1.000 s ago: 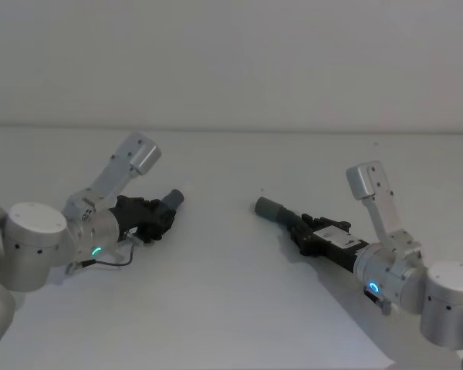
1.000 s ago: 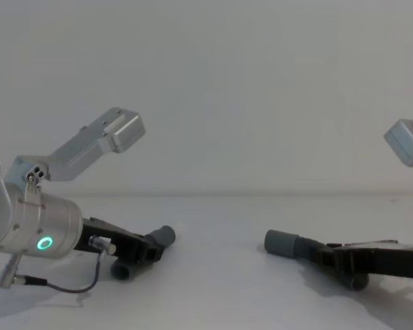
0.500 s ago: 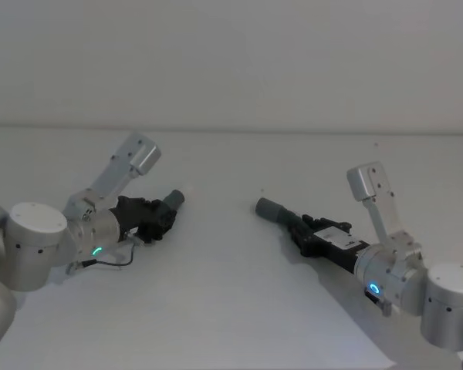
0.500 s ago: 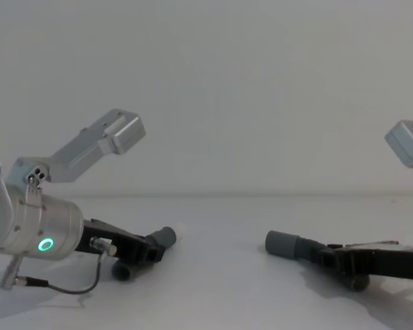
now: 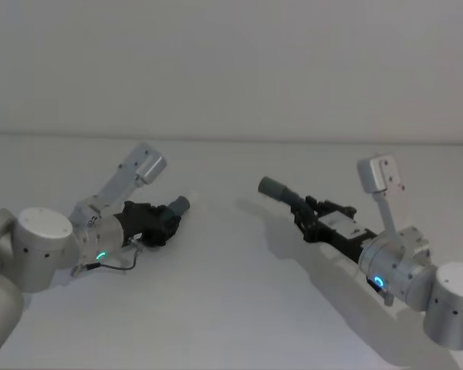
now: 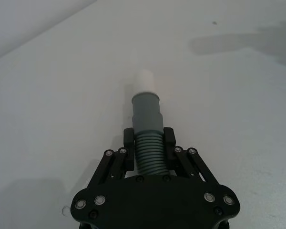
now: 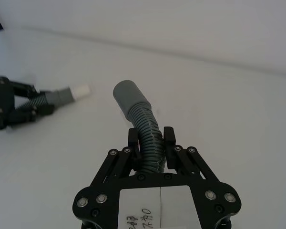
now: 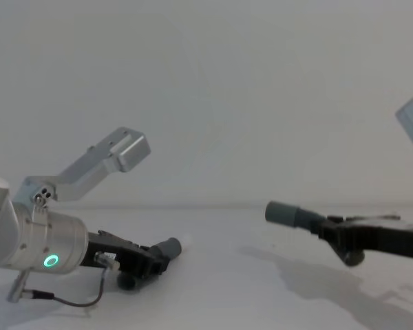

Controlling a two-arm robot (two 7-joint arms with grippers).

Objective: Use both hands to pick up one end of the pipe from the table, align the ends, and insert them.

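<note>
The pipe is in two ribbed dark grey pieces. My left gripper (image 5: pixel 159 221) (image 6: pixel 148 141) (image 8: pixel 150 258) is shut on one piece (image 6: pixel 149 153) low over the table (image 5: pixel 231 308); its grey cuff (image 5: pixel 177 206) (image 8: pixel 171 247) ends in a white tip (image 6: pixel 145 81) pointing right. My right gripper (image 5: pixel 306 213) (image 7: pixel 149 138) (image 8: pixel 339 236) is shut on the other piece (image 7: pixel 148 131) and holds it clear above the table. That piece's wide grey cuff (image 5: pixel 273 186) (image 7: pixel 127 97) (image 8: pixel 285 214) points left toward the first. A gap separates the two ends. The right wrist view also shows the left gripper (image 7: pixel 26 109) with its white tip (image 7: pixel 80 89).
A plain white wall rises behind the table's far edge (image 5: pixel 231 139). The right piece's shadow (image 8: pixel 310 282) falls on the table below it. A thin cable (image 8: pixel 69 300) loops under the left wrist.
My right gripper has lifted its piece off the table and moved it up and back. My left gripper has shifted slightly forward, and its white tip now shows.
</note>
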